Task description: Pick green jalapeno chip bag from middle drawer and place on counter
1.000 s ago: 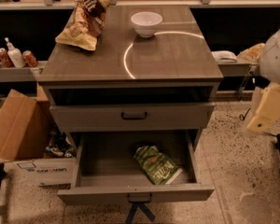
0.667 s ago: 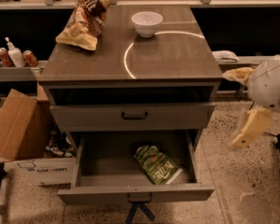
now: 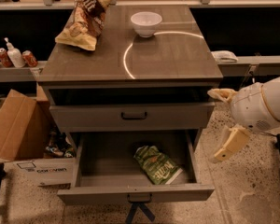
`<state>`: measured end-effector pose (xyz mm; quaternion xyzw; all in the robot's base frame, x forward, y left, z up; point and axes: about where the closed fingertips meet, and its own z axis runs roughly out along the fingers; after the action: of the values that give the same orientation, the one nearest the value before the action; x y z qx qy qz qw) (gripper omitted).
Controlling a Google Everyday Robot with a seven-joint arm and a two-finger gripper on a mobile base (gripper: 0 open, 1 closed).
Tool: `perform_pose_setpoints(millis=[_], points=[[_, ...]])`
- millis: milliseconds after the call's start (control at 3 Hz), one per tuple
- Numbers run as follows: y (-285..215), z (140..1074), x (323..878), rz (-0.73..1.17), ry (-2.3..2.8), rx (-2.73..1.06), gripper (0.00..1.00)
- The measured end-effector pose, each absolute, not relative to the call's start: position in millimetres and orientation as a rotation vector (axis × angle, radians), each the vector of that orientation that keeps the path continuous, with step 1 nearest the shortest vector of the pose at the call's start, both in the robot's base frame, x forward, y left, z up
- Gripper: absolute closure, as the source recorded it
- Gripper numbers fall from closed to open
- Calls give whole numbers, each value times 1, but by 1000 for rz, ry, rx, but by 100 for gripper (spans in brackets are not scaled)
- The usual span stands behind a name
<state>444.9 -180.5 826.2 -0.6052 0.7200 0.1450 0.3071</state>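
The green jalapeno chip bag (image 3: 157, 164) lies flat on the floor of the open middle drawer (image 3: 107, 169), right of its centre. The drawer is pulled out at the bottom of the cabinet. The counter (image 3: 172, 55) is the glossy wood-grain top above, with a bright curved reflection. My gripper (image 3: 225, 120) is open and empty. It hangs to the right of the cabinet, level with the upper drawer front, above and to the right of the bag. One cream finger (image 3: 221, 94) is near the cabinet's corner, the other (image 3: 231, 144) is lower.
A white bowl (image 3: 146, 23) and a brown-and-yellow chip bag (image 3: 84, 22) sit at the back of the counter. The upper drawer front (image 3: 134, 116) has a dark bar handle. A cardboard box (image 3: 14, 129) stands at the left. Cans and a bottle (image 3: 14, 57) stand on the left shelf.
My arm has swung left and down, from the right edge of the view toward the cabinet's right side. The bag and drawer have not moved.
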Motion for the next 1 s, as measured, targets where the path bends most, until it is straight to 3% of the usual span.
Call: perform_pose_setpoints(millis=[1000], points=[[-158,745,441,517,2010,-1532,0]])
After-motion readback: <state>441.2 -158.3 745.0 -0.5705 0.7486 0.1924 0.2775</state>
